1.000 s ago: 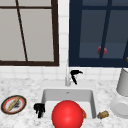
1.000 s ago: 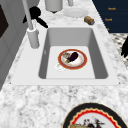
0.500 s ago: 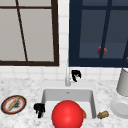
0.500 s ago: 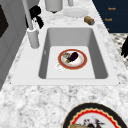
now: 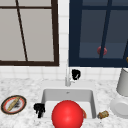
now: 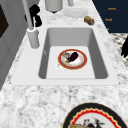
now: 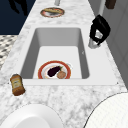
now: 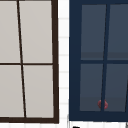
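right hand (image 7: 100, 29) fingers (image 7: 93, 35) seem curled over the grey faucet's (image 6: 33, 37) lever at the white sink's (image 5: 93, 105) back edge; next, turning it. left hand (image 5: 39, 109), fingers hanging, idles at the sink's front left corner.

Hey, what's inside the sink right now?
In the sink lies a red-rimmed plate with a dark eggplant-like piece and other food. In the front view a red ball covers most of it.
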